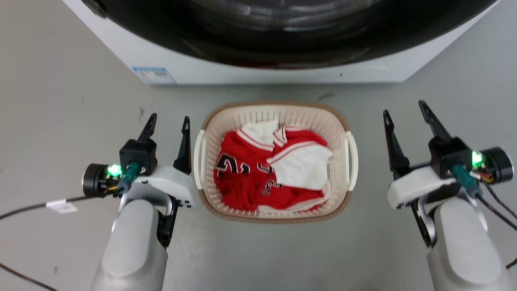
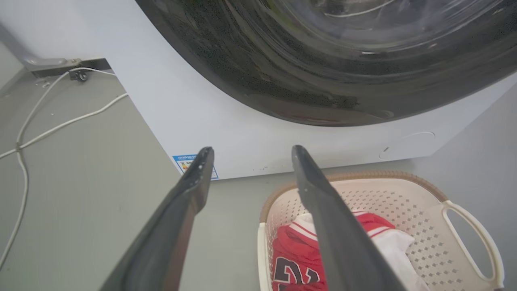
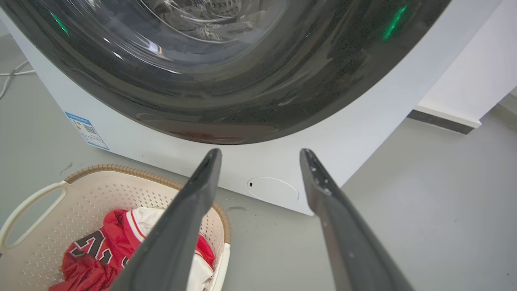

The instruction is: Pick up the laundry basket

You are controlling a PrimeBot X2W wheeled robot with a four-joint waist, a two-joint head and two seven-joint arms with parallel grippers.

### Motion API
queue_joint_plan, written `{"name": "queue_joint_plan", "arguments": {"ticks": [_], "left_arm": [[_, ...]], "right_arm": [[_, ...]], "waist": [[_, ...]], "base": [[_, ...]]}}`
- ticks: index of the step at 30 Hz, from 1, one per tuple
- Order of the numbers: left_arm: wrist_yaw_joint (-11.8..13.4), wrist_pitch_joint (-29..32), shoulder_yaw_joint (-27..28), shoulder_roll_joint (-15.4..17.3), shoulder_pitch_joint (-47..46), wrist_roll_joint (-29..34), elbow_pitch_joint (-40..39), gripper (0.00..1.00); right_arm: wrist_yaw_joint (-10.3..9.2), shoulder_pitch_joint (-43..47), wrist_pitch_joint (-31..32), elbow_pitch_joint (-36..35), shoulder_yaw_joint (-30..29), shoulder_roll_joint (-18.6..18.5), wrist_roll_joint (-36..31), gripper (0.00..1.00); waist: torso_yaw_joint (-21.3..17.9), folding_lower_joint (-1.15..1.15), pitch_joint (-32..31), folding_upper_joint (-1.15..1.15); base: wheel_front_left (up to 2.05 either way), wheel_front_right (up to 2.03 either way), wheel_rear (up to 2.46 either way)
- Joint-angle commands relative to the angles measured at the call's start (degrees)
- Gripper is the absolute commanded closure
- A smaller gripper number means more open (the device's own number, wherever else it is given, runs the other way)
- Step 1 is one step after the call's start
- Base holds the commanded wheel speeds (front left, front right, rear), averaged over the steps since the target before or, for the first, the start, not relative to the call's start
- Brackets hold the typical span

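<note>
OK, the laundry basket [image 1: 274, 104] is sitting on the grey floor [image 1: 60, 121] just in front of the washing machine [image 1: 282, 76], between the two arms and touching neither. The left gripper [image 1: 169, 117] is hovering just beside the basket's left handle [image 1: 198, 157], jaws spread and holding nothing, with its inner finger near the handle but apart from it. The right gripper [image 1: 404, 108] is hanging farther out from the right handle [image 1: 354, 157], jaws likewise spread and empty. A red jersey [image 1: 242, 178] and a white garment [image 1: 303, 165] are lying crumpled inside, below the rim. The machine's dark glass door [image 1: 282, 32] is looming past the basket's far edge, with a narrow strip of floor separating machine and basket. A blue label [image 1: 154, 75] is sticking to the machine's lower left corner. Black cables [image 1: 24, 208] are trailing from both wrists. The left wrist view is adding white cords [image 2: 60, 123] snaking over the floor beside the machine toward a bracket [image 2: 52, 62] at the wall. The right wrist view is adding a round hatch [image 3: 272, 190] low on the machine's front and a white wall with dark skirting [image 3: 440, 121] on the machine's other side.
</note>
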Motion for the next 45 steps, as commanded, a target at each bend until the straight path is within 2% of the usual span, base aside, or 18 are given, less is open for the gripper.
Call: {"name": "queue_joint_plan", "arguments": {"ticks": [1, 7, 15, 28, 40, 41, 42, 43, 44, 45], "left_arm": [[-0.27, -0.14, -0.14, 0.45, -1.53, 0.14, 1.59, 0.0], [-0.72, -0.14, -0.42, 1.27, -8.69, 0.34, 10.67, 0.0], [-0.91, -0.14, -1.51, 2.07, -15.57, 0.88, 20.75, 0.0], [-1.71, -0.14, -3.56, 2.32, -22.83, 0.8, 29.18, 0.0], [-1.5, -0.14, -5.89, 1.82, -26.91, 1.02, 34.58, 0.0], [-1.52, -0.14, -6.0, 1.79, -27.08, 0.94, 35.13, 0.0], [-1.39, -0.14, -6.12, 1.77, -27.29, 0.95, 35.64, 0.61], [-1.35, -0.14, -6.23, 1.76, -27.57, 0.93, 36.06, 0.95], [-1.37, -0.14, -6.33, 1.77, -27.87, 0.87, 36.32, 1.0], [-1.3, -0.14, -6.34, 1.98, -28.07, 0.74, 36.51, 1.0]], "right_arm": [[-0.04, -1.93, -0.13, 0.8, -0.07, 0.08, -0.31, 0.0], [-0.05, -8.29, -0.13, 8.32, -0.11, 0.07, -2.71, 0.0], [-0.05, -14.11, -0.13, 18.51, 0.17, 0.08, -4.64, 0.0], [-0.05, -21.8, -0.13, 29.8, 0.32, 0.07, -6.31, 0.0], [-0.06, -26.63, -0.11, 38.19, -0.45, -0.1, -7.87, 0.0], [-0.06, -26.96, -0.11, 38.58, -0.44, -0.11, -7.86, 0.46], [-0.06, -27.23, -0.12, 38.88, -0.48, -0.13, -7.88, 0.82], [-0.06, -27.46, -0.12, 39.12, -0.51, -0.12, -7.98, 1.0], [-0.08, -27.55, -0.11, 39.75, -0.64, -0.14, -7.87, 1.0], [-0.1, -27.66, -0.09, 40.3, -0.73, -0.35, -7.76, 1.0]], "waist": [[0.16, -0.01, 5.8, 0.0], [-0.1, -0.01, 12.15, 0.0], [-0.25, -0.01, 17.53, 0.0], [0.13, -0.01, 24.24, 0.0], [0.19, -0.01, 27.01, 0.0], [0.14, -0.01, 27.06, 0.0], [0.11, -0.01, 27.12, 0.0], [0.08, -0.01, 27.11, 0.0], [0.06, -0.01, 27.05, 0.0], [0.05, -0.01, 26.94, 0.0]], "base": [[0.0, 0.0, 0.0], [0.0, 0.0, 0.0], [0.0, 0.0, 0.0], [0.0, 0.0, 0.0], [0.0, 0.0, 0.0], [0.0, 0.0, 0.0], [0.0, 0.0, 0.0], [0.0, 0.0, 0.0], [0.0, 0.0, 0.0], [0.0, 0.0, 0.0]]}}
